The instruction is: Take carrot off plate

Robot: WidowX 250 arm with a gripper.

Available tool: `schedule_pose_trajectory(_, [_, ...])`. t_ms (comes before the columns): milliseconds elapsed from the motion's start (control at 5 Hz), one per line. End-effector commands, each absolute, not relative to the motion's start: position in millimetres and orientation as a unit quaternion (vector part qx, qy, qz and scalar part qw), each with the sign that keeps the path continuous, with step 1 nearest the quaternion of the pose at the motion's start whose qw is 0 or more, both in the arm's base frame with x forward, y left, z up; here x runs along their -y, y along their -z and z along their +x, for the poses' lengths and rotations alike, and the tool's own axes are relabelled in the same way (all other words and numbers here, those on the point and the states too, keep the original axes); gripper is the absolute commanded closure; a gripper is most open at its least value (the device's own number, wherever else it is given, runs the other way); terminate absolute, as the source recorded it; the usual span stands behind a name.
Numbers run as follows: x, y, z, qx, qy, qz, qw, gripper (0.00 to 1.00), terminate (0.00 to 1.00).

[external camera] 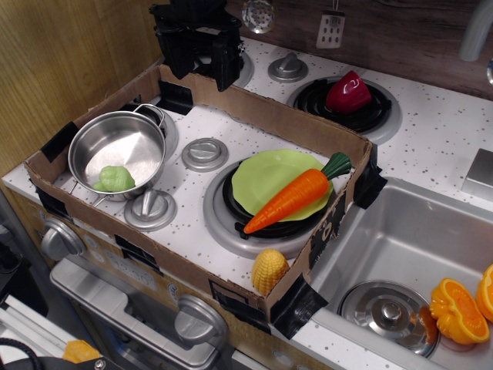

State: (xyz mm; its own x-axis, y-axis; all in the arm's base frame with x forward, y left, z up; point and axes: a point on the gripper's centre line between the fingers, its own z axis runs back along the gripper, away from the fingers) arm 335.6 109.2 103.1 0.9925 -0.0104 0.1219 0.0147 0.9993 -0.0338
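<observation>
Carrot (291,198) lies across plate (269,176)

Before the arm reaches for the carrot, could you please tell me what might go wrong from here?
1. The carrot lies diagonally across the plate, its tip overhanging the rim; a grasp far from its middle could tip it or drag the light plate along.
2. The cardboard wall stands right beside the carrot's green top, so the hand, now far off at the back, could clip it when descending.
3. The corn piece sits near the carrot's tip and could be knocked.
</observation>
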Motion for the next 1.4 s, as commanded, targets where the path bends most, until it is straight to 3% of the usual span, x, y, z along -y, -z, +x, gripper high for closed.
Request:
schedule_pose_trajectory(0, [-109.2,-103.1,335.6,0.061,0.006,-0.017,0.998,0.00,0.00])
schedule_pose_trajectory(200, [-93.8,-119.2,336.6,0.073,0.036,0.026,0.996,0.00,0.00])
schedule_pose_trajectory(600, [-58.5,-139.7,331.8,0.119,0.146,0.061,0.980,0.00,0.00])
schedule_pose_trajectory(800, [-38.1,-134.0,325.5,0.125,0.186,0.034,0.974,0.00,0.00])
schedule_pose_trajectory(1200, [-2.2,-113.9,317.1,0.137,0.197,0.040,0.970,0.00,0.00])
